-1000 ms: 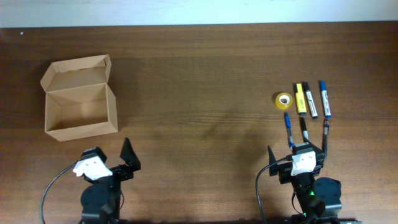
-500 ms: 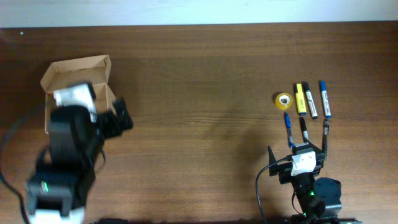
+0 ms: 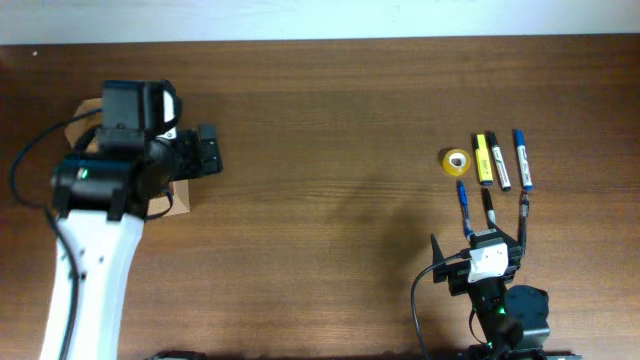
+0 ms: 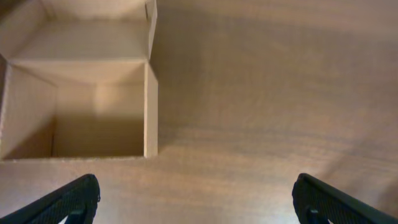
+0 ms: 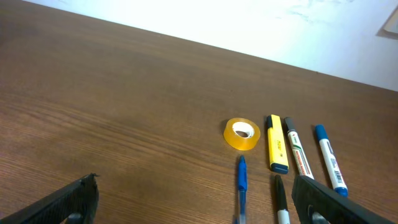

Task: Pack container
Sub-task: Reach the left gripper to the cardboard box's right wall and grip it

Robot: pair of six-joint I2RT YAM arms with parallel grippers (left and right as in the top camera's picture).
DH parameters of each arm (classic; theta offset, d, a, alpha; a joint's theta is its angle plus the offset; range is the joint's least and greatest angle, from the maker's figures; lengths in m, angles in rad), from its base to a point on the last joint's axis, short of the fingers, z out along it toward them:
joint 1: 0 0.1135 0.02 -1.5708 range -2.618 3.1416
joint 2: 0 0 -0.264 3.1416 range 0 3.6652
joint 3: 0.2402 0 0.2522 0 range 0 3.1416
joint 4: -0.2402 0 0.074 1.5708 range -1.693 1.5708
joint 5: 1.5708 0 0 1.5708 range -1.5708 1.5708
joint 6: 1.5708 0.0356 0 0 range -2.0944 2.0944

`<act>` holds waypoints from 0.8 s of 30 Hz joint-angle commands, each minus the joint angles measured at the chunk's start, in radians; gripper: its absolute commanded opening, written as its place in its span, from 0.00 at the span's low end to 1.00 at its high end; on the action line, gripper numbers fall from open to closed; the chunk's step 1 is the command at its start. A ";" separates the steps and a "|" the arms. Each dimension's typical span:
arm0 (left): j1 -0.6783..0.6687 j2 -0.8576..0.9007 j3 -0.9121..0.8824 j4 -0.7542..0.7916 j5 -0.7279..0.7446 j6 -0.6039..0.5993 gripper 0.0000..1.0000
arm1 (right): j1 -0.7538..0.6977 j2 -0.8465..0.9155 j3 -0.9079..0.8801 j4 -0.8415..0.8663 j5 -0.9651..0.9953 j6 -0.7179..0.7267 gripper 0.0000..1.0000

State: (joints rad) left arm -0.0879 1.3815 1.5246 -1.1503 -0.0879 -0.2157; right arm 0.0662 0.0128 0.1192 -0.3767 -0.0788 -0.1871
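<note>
Left gripper (image 4: 195,182) gapes beside crosswise, upward-open container (image 4: 93,84).

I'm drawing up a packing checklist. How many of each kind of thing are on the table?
Cardboard box: 1
Tape roll: 1
Highlighter: 1
Markers: 2
Pens: 3
Total: 8

Tan container (image 4: 93,71), yellow tape (image 5: 242,134)
</note>
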 commanded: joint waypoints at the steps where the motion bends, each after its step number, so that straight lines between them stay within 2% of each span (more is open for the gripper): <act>1: 0.010 0.084 0.015 -0.020 -0.040 0.020 1.00 | -0.002 -0.010 -0.007 0.000 0.002 0.000 0.99; 6: 0.061 0.222 0.016 -0.001 -0.040 0.084 1.00 | -0.002 -0.010 -0.007 0.000 0.002 0.001 0.99; 10: 0.121 0.320 0.016 0.015 -0.005 0.083 0.89 | -0.002 -0.010 -0.007 0.000 0.002 0.000 0.99; 14: 0.171 0.364 0.016 0.060 0.000 0.090 0.89 | -0.002 -0.010 -0.007 0.000 0.002 0.000 0.99; 18: 0.201 0.403 0.015 0.104 0.067 0.157 0.89 | -0.002 -0.010 -0.007 0.000 0.002 0.000 0.99; 24: 0.205 0.489 0.015 0.126 0.078 0.158 0.89 | -0.002 -0.010 -0.007 0.000 0.002 0.000 0.99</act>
State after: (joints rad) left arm 0.1146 1.8172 1.5269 -1.0294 -0.0414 -0.0875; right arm 0.0662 0.0128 0.1192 -0.3771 -0.0788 -0.1867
